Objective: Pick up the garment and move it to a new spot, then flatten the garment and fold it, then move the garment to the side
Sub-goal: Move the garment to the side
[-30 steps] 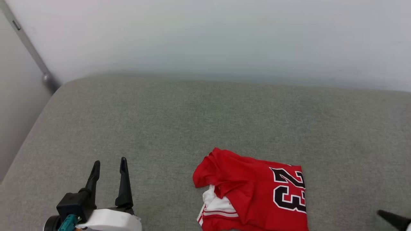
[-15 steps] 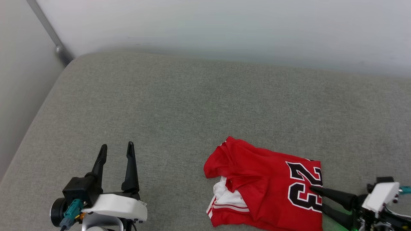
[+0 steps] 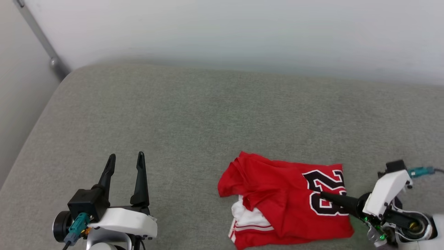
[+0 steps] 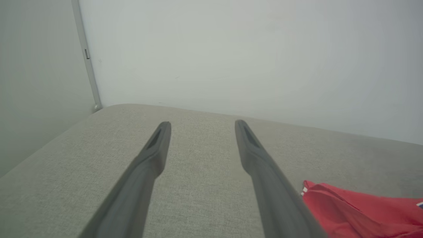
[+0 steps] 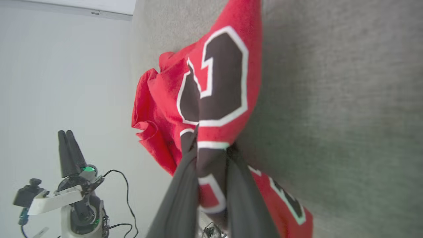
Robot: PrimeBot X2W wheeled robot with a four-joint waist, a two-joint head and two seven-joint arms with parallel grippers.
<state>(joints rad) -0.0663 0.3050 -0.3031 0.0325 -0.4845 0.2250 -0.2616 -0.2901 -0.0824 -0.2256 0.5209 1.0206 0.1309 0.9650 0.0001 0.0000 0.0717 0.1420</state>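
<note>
My dark fingers (image 4: 151,162) look like matt plastic, the red shirt (image 3: 277,201) is soft matt cloth, and the grey cushion (image 3: 208,118) under it is coarse woven fabric.

seat: grey fabric cushion (image 3: 208,114) | back: plain white wall (image 3: 242,31) | corner: grey metal strip (image 3: 38,35)

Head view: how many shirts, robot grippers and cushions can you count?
Shirts: 1, the red shirt
Grippers: 2, the left gripper, open, and the right gripper, pinching the red shirt
Cushions: 1, the grey cushion
Total: 4
</note>
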